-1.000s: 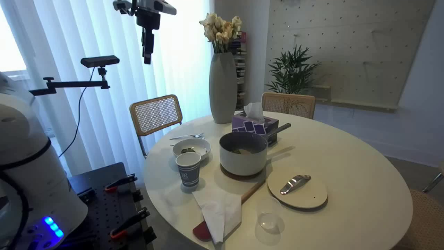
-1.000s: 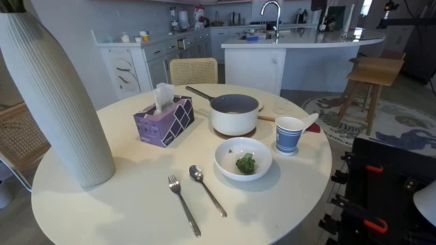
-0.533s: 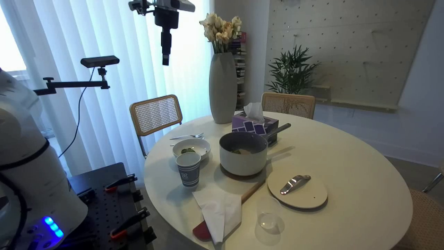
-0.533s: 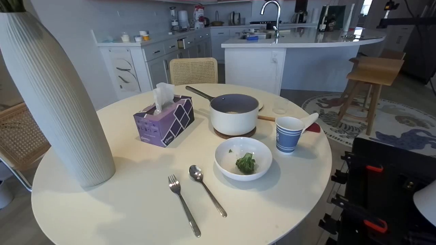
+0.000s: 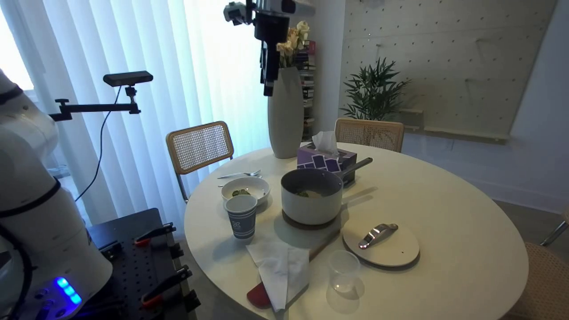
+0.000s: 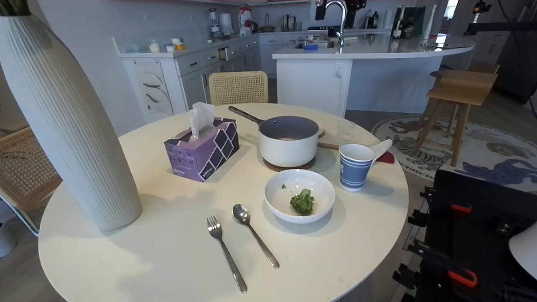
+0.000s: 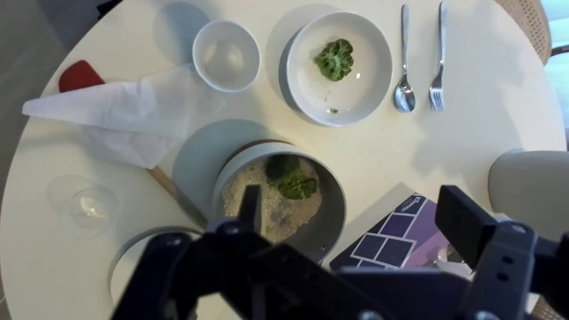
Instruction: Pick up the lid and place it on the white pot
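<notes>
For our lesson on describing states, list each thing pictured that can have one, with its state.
Gripper: open, holding nothing.
Pot: uncovered, food inside.
Lid: off the pot, handle up.
Bowl: upright, broccoli inside.
Paper cup: upright, looks empty.
Clear cup: upright, looks empty.
Tissue box: open, tissue poking out.
Vase: upright, holding flowers.
Spatula: partly covered by the napkin.
Napkin: lying over the spatula.
Fork: lying flat.
Spoon: lying flat.
Robot lights: glowing blue.

Lid (image 5: 387,250) matt, handle (image 5: 378,236) shiny metal; white pot (image 6: 288,152) smooth; vase (image 6: 73,130) matt, ribbed.
</notes>
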Controlling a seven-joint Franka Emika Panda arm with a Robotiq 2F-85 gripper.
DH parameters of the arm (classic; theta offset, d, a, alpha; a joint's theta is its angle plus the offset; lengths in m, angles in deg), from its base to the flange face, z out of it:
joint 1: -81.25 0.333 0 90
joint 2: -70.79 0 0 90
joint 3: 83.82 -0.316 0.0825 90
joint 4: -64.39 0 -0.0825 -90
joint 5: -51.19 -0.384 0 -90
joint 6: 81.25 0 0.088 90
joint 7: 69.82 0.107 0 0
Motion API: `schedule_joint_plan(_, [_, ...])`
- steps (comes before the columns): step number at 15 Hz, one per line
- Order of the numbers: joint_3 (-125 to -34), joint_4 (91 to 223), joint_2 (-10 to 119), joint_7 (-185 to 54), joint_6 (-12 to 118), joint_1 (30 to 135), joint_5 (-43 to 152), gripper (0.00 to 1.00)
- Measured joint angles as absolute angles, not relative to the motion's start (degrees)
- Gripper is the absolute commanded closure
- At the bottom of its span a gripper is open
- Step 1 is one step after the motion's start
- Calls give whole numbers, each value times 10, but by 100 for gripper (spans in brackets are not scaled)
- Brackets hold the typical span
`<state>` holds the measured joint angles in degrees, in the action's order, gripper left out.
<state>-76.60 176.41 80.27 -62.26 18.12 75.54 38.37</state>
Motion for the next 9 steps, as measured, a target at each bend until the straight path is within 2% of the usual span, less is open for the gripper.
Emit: schedule_joint_plan(9, [-719,1637,618,-847,251,699,387,0])
